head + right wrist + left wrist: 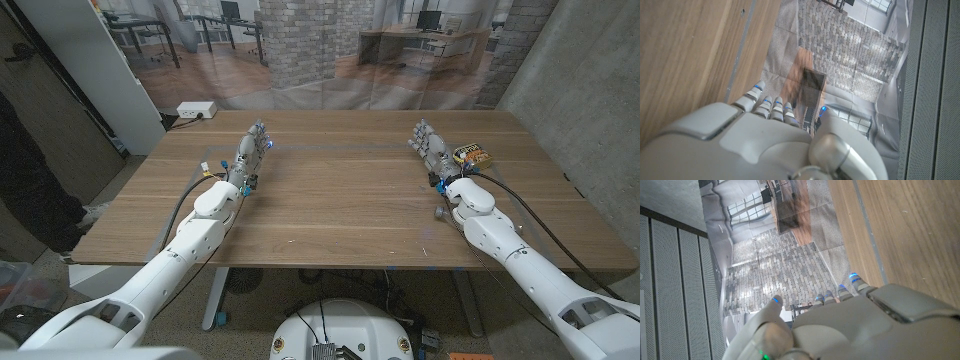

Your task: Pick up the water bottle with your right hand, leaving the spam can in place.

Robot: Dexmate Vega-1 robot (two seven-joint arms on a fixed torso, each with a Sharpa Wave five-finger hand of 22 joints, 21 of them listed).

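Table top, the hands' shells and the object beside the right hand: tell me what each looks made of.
Table: wood or wood-look laminate, matte, with long brown grain lines.
Left hand and right hand: smooth pale grey shells, likely moulded plastic, slightly glossy under the light.
Small yellow and dark object beside the right hand: printed packaging, perhaps a tin, but too small to settle.

White jointed arms (200, 225); black cables; blue-lit grey fingertips (853, 277)

Place: lab or test room | wooden table (340, 190) | printed office backdrop (330, 50) | concrete wall (580, 90)
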